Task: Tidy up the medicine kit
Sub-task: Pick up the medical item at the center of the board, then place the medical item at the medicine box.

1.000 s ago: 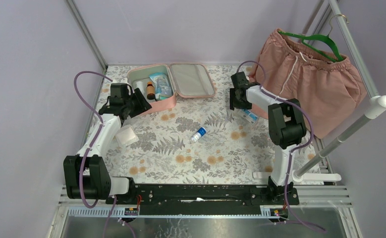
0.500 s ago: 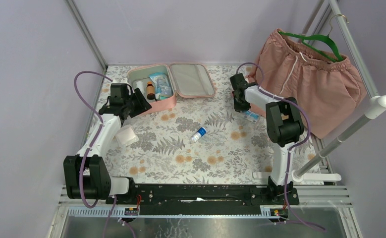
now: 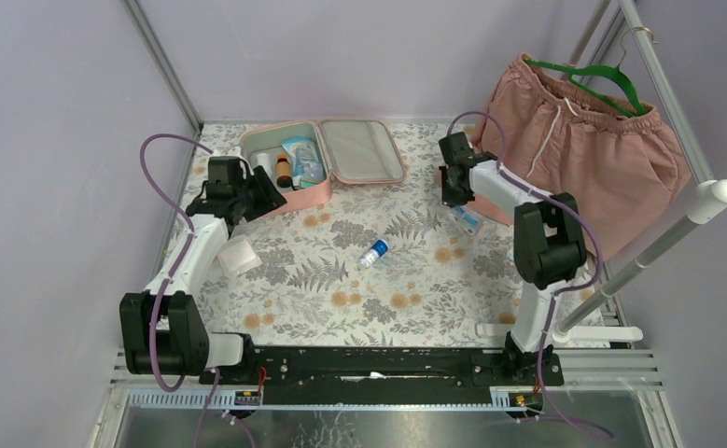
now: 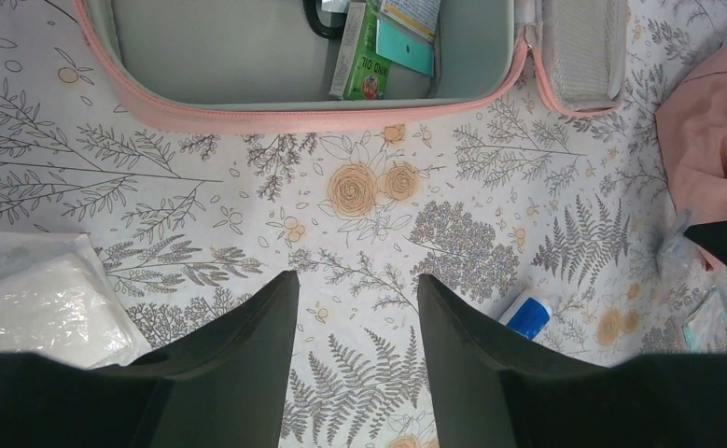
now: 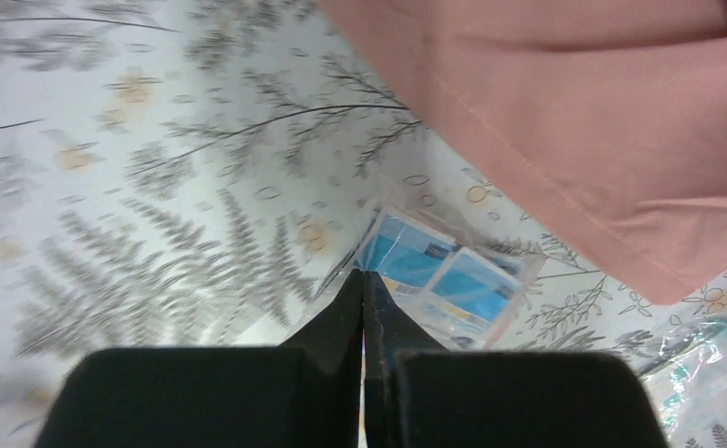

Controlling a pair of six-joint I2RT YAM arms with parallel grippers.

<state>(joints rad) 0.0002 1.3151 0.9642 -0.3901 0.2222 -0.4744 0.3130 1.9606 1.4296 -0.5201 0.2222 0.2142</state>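
Observation:
The medicine kit [image 3: 305, 195] lies open at the back of the table, pink with grey lining, a small bottle and packets inside; its front wall [image 4: 341, 119] fills the top of the left wrist view. My left gripper [image 3: 264, 196] hovers open by its front left corner, nothing between its jaws [image 4: 355, 277]. My right gripper [image 3: 453, 199] is at the back right, shut [image 5: 364, 273] on the corner of a clear packet [image 5: 453, 280] with blue sachets, also seen from above as the packet [image 3: 469, 220].
A blue-capped white bottle [image 3: 373, 253] lies mid-table. A white wrapped pad [image 3: 239, 255] sits by the left arm. Pink shorts [image 3: 583, 149] on a green hanger hang at the right, their hem [image 5: 574, 112] just beyond the packet. Another clear packet [image 5: 705, 373] lies nearby.
My right gripper has gone from open to shut, pinching the clear packet's corner, and its arm has shifted slightly. The left arm has not moved.

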